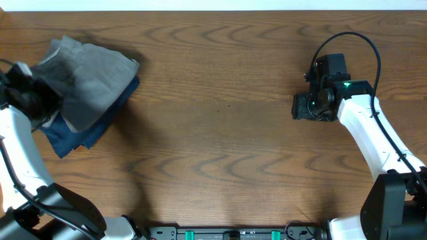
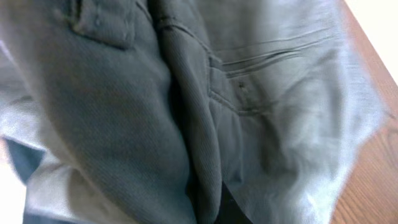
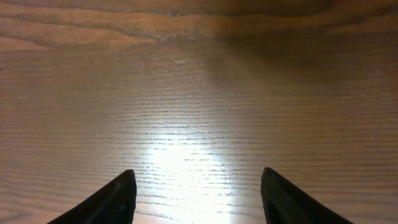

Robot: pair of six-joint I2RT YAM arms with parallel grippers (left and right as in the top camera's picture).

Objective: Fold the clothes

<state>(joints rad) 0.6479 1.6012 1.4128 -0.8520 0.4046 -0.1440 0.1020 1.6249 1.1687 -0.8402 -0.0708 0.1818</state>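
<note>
The grey shorts lie bunched at the far left of the table, on top of the dark navy garment. My left gripper is at the left edge of the pile. The left wrist view is filled with the grey shorts, showing a pocket seam and pale lining. A ridge of the cloth runs down into my jaws, which are hidden. A bit of the navy garment shows at lower left. My right gripper is open and empty, its fingers well above bare wood, far from the clothes.
The wooden table stretches between the two arms. Its far edge runs along the top of the overhead view. The table's wood shows at the right of the left wrist view.
</note>
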